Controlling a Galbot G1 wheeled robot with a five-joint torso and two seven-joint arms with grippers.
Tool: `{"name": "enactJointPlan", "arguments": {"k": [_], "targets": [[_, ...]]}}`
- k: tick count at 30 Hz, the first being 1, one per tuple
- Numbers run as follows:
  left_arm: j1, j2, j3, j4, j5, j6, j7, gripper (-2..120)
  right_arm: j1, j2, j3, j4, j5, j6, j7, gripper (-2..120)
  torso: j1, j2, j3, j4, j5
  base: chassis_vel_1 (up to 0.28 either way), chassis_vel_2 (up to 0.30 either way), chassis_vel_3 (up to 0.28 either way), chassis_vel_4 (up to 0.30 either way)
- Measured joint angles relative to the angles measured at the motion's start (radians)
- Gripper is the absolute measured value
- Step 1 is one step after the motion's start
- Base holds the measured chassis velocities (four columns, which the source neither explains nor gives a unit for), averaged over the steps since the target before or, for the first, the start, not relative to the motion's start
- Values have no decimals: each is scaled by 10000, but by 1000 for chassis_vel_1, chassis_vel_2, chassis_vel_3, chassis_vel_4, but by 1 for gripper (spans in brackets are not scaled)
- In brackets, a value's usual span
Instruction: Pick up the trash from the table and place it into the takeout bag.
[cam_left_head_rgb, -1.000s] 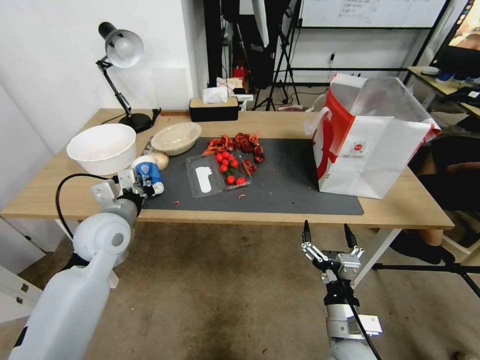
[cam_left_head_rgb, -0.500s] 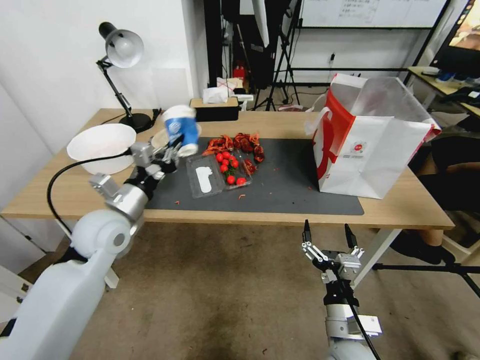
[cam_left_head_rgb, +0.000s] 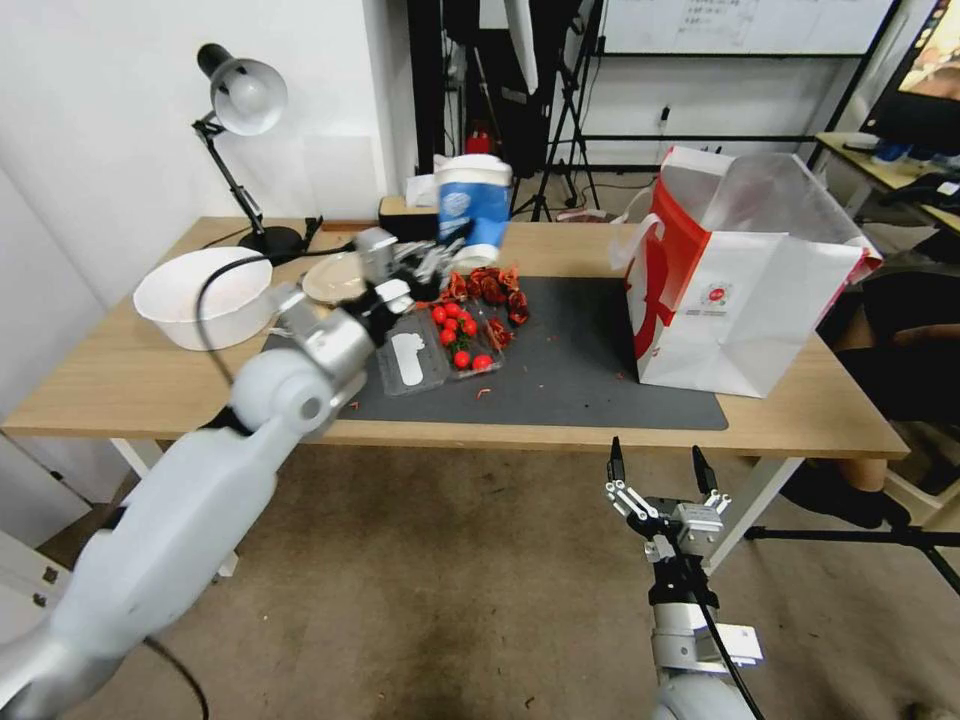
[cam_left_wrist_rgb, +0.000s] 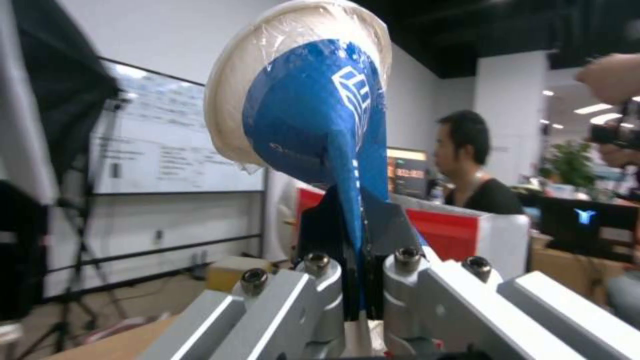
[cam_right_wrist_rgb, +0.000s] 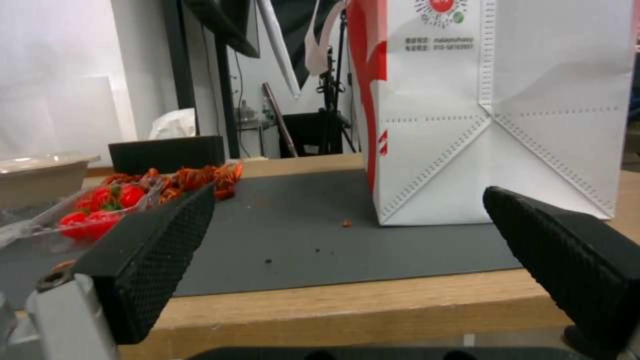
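above the mat (cam_left_head_rgb: 580, 370), blue-and-white paper cup (cam_left_head_rgb: 473, 208) pinched upright in left claw (cam_left_head_rgb: 432, 262), lifted clear

White wall (cam_left_head_rgb: 90, 120) at left; brown stained carpet floor (cam_left_head_rgb: 450, 580); black tripod stands (cam_left_head_rgb: 560, 100) and a whiteboard (cam_left_head_rgb: 740, 25) behind; ceiling lights (cam_left_wrist_rgb: 593, 107) lit.

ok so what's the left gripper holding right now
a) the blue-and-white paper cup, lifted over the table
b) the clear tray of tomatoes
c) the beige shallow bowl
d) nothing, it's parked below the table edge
a: the left gripper is shut on the blue-and-white paper cup, which hangs in the air above the table, short of the takeout bag; the right gripper waits open below the table edge.
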Motion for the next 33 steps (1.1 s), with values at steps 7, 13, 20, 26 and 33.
{"name": "enactJointPlan", "arguments": {"k": [7,13,20,26,33], "targets": [[-2141,-948,1621,1526,-471,17,-91,0,83,0,82,-154,-7,-16,4,100,2,0,1,3,-5,0,0,0,0],[-3396,-2036,2615,2681,-621,-23,-107,0,85,60,139,-245,-7,-2,30,100,2,0,1,3,1,0,0,0,0],[-4672,-3461,3663,4031,-767,-175,-70,0,134,218,143,-361,-7,15,37,100,2,1,0,0,-1,0,0,0,0],[-5173,-4030,4240,4850,-818,-236,-42,0,171,276,140,-392,-8,18,40,100,0,1,-1,3,-2,0,0,0,0],[-5497,-4941,4548,6105,-606,-339,-46,0,164,296,156,-388,-10,44,84,100,0,1,0,3,-2,0,0,0,0]]}}
